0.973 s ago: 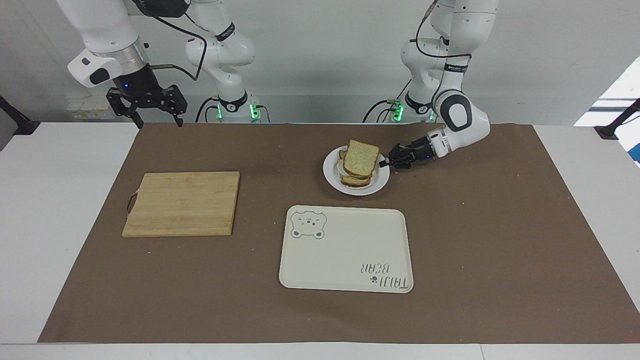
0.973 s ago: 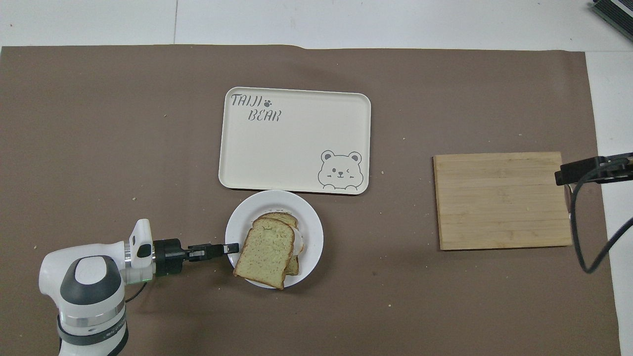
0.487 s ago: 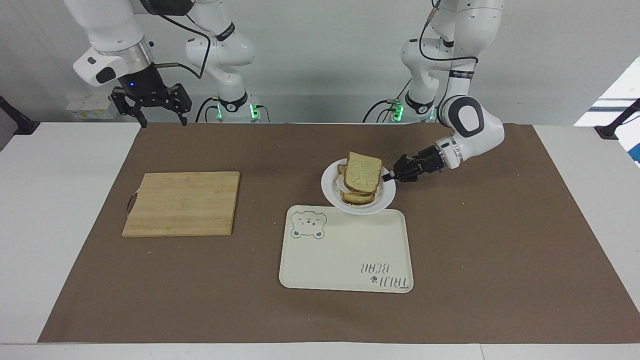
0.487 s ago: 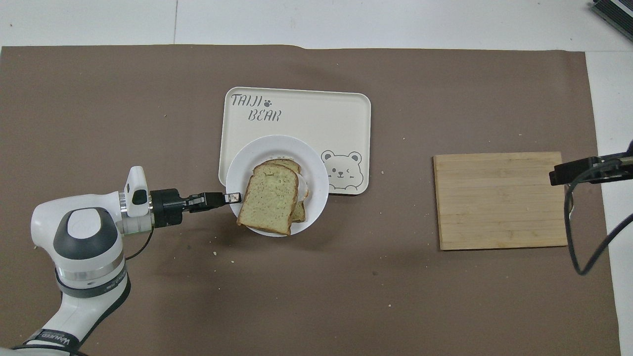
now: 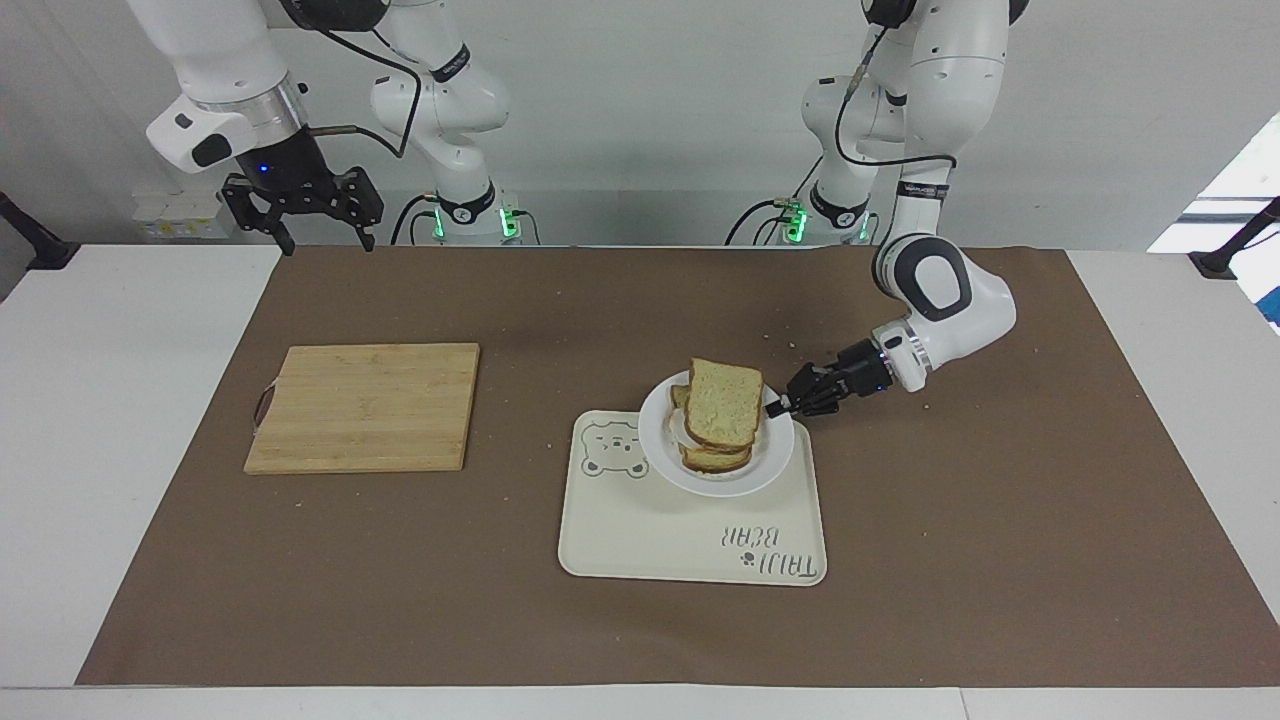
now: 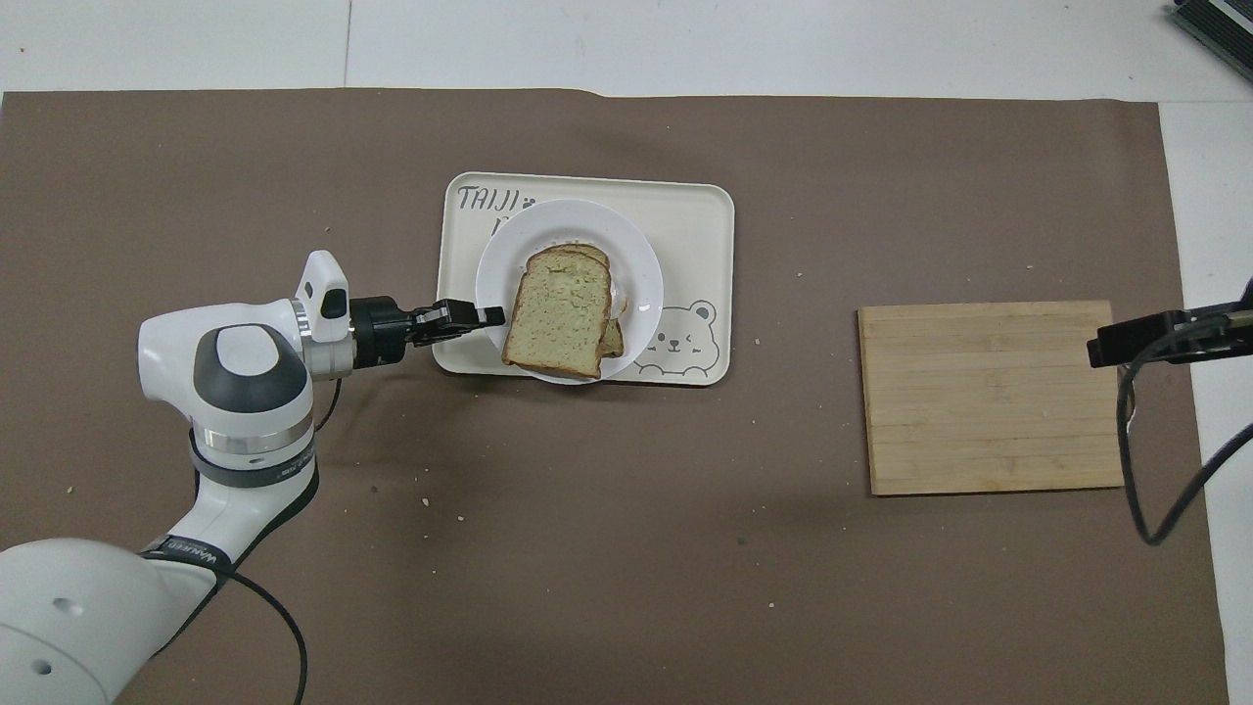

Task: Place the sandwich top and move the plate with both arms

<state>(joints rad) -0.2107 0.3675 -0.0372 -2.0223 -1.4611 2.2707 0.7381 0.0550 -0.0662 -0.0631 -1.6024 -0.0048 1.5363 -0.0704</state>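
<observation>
The sandwich top (image 5: 724, 402) (image 6: 559, 310), a brown-crusted slice with a pale speckled face, lies on a stack of bread on the white plate (image 5: 665, 455) (image 6: 509, 240). The plate hangs over the cream bear-print tray (image 5: 640, 535) (image 6: 695, 211). My left gripper (image 5: 776, 408) (image 6: 489, 316) is shut on the plate's rim at the edge toward the left arm's end. My right gripper (image 5: 315, 240) hangs open in the air over the mat's edge at the right arm's end, waiting; only a black part of it (image 6: 1165, 336) shows in the overhead view.
A wooden cutting board (image 5: 365, 406) (image 6: 994, 397) lies on the brown mat toward the right arm's end. Crumbs are scattered on the mat around the tray.
My left gripper has carried the plate with the sandwich away from the robots, from the mat to over the tray. The right gripper holds still.
</observation>
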